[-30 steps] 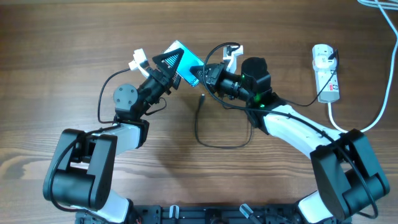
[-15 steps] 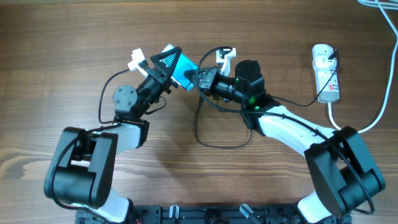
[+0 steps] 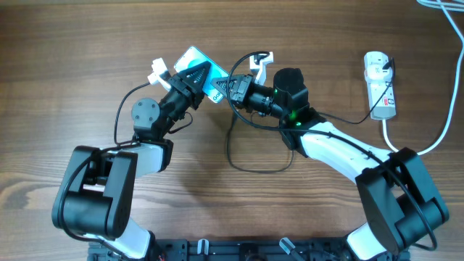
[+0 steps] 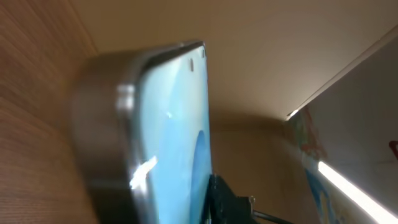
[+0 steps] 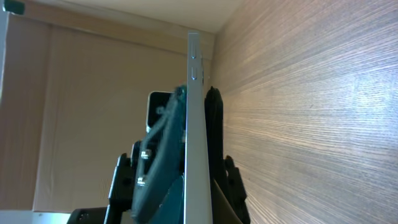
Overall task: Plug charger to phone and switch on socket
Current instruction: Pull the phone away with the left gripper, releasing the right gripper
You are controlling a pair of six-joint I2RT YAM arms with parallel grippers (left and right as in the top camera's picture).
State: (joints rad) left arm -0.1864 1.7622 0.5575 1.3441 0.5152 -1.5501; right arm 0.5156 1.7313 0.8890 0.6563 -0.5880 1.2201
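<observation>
Overhead, I see the phone (image 3: pixel 190 56) lifted off the table (image 3: pixel 326 29) at upper centre, tilted, its bright turquoise screen showing at two corners with a dark finger across the middle. My left gripper (image 3: pixel 190 76) is clamped on it, one finger on each face. My right gripper (image 3: pixel 233 85) sits just beside the phone's lower right end; its jaws are closed, but I cannot tell whether they hold anything.

The charger (image 3: pixel 229 145) is a thin black cable. It drops from just below the right gripper, loops over the wood in front of the arms, passes under the right arm and reappears towards the socket (image 3: pixel 380 83). I cannot make out its plug tip. The socket lies flat at the far right, well apart from both grippers: a white elongated strip with a rounded outlet end, red marks near its lower end, and a white cord (image 3: pixel 395 145) trailing off it. A thicker white cable (image 3: pixel 442 11) crosses the top right corner.

On my left wrist camera the phone (image 4: pixel 174 143) fills the frame close up: glossy pale blue glass, rounded corner, silvery rim with a glint. On my right wrist camera I see it (image 5: pixel 194 124) edge-on, a slim grey metal band with small side buttons, dark gripper parts on either side. The table is brown wood with fine straight grain.
</observation>
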